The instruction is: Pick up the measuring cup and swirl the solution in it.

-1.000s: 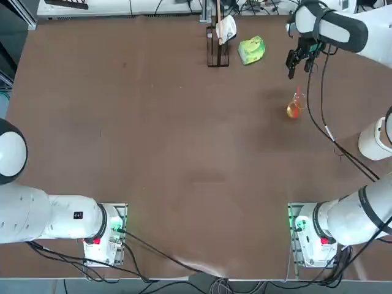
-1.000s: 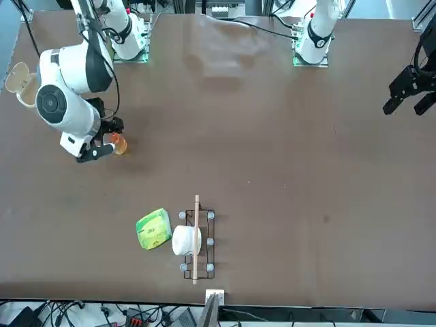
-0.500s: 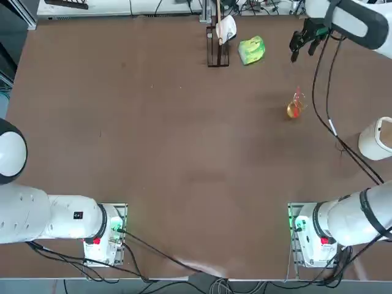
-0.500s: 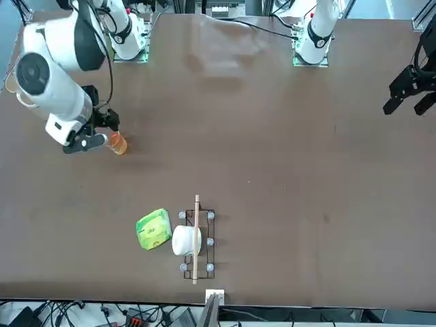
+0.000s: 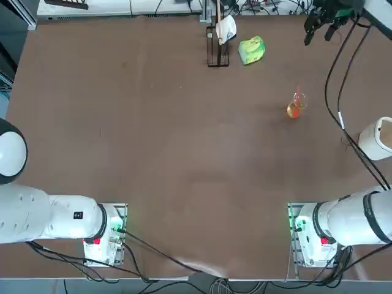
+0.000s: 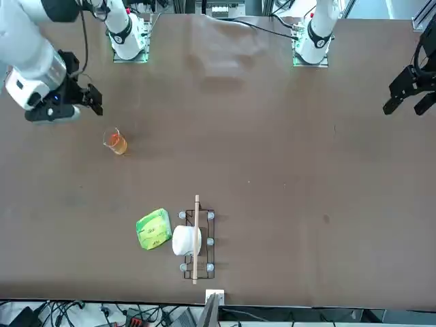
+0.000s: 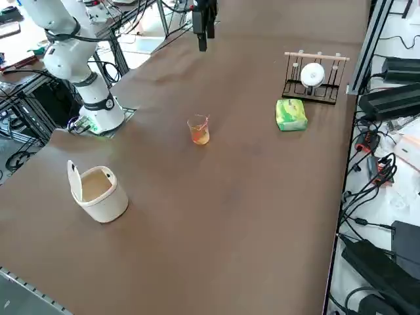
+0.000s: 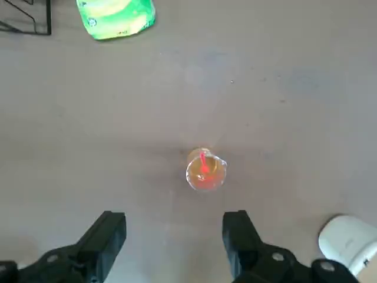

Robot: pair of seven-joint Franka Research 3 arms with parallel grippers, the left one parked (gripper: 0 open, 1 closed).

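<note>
from my station i am holding the right gripper (image 8: 176, 219) well above the level of the measuring cup (image 8: 206, 170), roughly over it and touching no part of it. its two black fingers (image 8: 238, 236) are standing wide apart, gripping nothing, and are pointing down toward the tabletop. the right arm (image 6: 34, 58) is reaching out from its base, to roughly above the measuring cup, and its white wrist section is carrying the black gripper up there, apart from the cup.
</note>
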